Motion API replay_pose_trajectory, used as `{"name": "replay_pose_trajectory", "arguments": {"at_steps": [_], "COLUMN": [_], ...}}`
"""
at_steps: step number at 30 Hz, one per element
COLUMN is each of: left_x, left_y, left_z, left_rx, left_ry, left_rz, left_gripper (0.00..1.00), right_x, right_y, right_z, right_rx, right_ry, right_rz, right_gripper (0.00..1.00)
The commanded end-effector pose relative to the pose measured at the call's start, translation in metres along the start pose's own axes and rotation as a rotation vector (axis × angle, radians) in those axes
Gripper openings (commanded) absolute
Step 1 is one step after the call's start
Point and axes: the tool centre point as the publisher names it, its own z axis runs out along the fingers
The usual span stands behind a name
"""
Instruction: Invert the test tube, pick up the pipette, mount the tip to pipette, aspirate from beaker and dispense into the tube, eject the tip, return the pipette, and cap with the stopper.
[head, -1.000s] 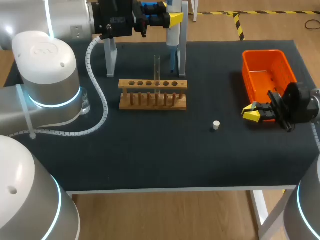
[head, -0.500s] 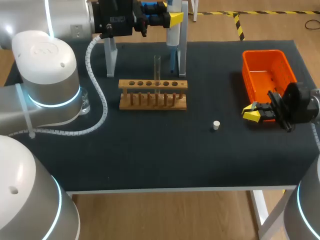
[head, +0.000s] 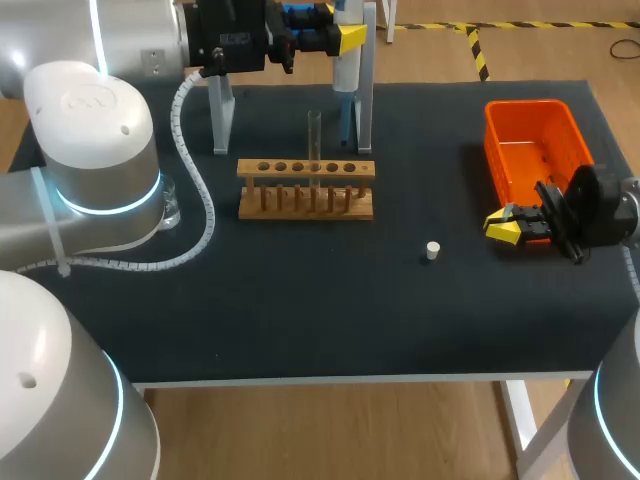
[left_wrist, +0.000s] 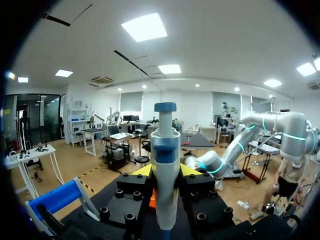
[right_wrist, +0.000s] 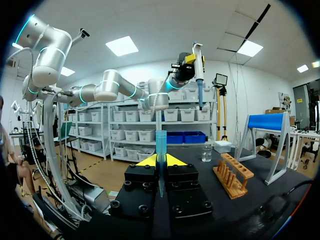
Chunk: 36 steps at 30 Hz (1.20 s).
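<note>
Head view: the left arm comes in along the far edge of the dark desk (head: 300, 300), and its left gripper (head: 343, 40) is raised beside the grey metal stand (head: 220, 115). Its fingers are clamped on the white pipette with a blue plunger cap (head: 346, 70), which hangs upright at the stand's right post. The left wrist view shows the same grip, with the pipette's barrel standing between the two yellow tips and pressed from both sides.

Nearer the middle of the desk stands the wooden rack with a row of holes (head: 306, 188). The clear glass test tube (head: 314, 140) stands upright in it. The clear glass beaker (head: 172, 208) sits left of the rack, half hidden behind the left arm. The small white stopper (head: 432, 250) lies alone on the desk, to the right of the rack and well apart from it.

At the right, the orange plastic bin (head: 560, 120) sits near the desk's edge. The right gripper (head: 503, 224) is held well above the desk, just in front of the bin. In the right wrist view its fingers are closed on the slim translucent blue pipette tip (right_wrist: 160, 150), held upright between them.
</note>
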Motion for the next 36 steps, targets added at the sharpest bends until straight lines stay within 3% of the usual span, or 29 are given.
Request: {"name": "replay_pose_trajectory", "arguments": {"at_steps": [1, 22, 36], "left_x": [0.000, 0.000, 0.000], "left_y": [-0.001, -0.001, -0.001], "left_z": [0.000, 0.000, 0.000], "left_rx": [-0.002, -0.002, -0.002], "left_ry": [-0.002, -0.002, -0.002], "left_rz": [-0.001, -0.001, -0.001], "left_gripper": [0.00, 0.00, 0.00], "right_x": [-0.004, -0.051, -0.065], "right_y": [0.000, 0.003, 0.005], "right_z": [0.003, 0.072, 0.115], "right_rx": [0.005, 0.042, 0.029], "right_ry": [-0.004, 0.016, 0.015], "right_rz": [0.003, -0.006, -0.047], "right_gripper": [0.00, 0.00, 0.00]}}
